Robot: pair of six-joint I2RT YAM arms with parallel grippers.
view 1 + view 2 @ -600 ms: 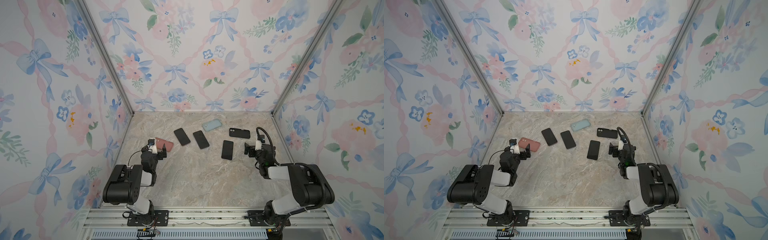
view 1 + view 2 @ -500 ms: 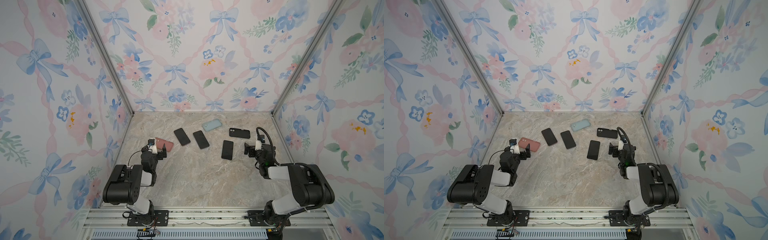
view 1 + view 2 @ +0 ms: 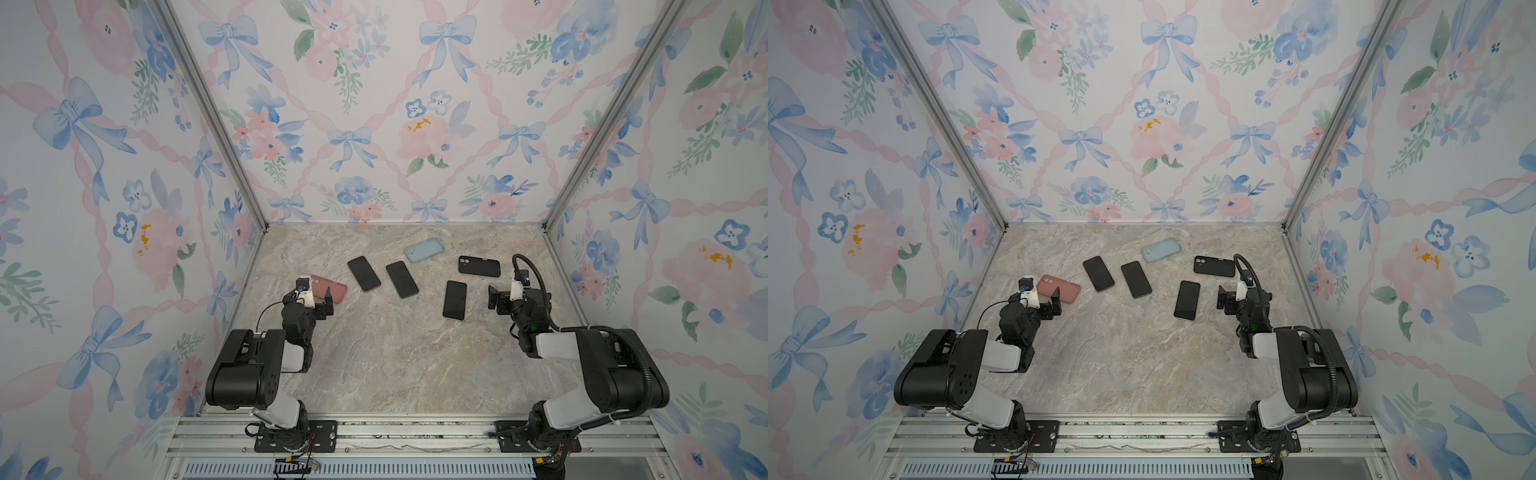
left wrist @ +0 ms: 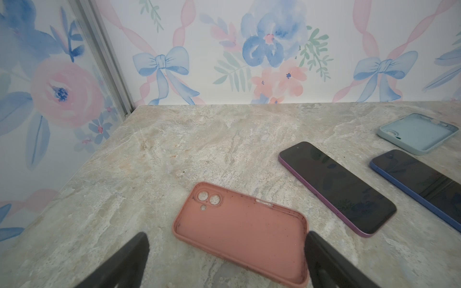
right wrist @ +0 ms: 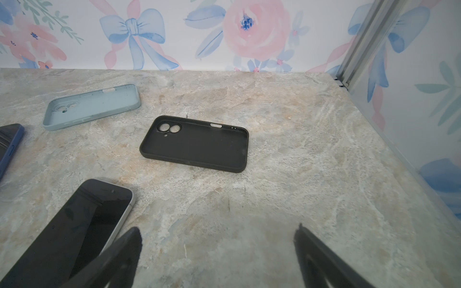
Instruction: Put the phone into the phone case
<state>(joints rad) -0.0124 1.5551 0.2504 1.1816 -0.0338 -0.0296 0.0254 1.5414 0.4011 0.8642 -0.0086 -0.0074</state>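
Since the left tool (image 4: 227, 238) and right tool (image 5: 217, 229) gape empty, pickup seems pending: next, pinch the phone (image 3: 364, 273) two o'clock of the pink case (image 3: 333, 289) (hollow up).

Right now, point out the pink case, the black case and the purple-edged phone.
pink case (image 4: 240, 234): left wrist view, on the middle of its inner floor.
black case (image 5: 194, 145): right wrist view, on the middle of its inner floor.
purple-edged phone (image 4: 336, 188): left wrist view, on the middle of its dark screen.
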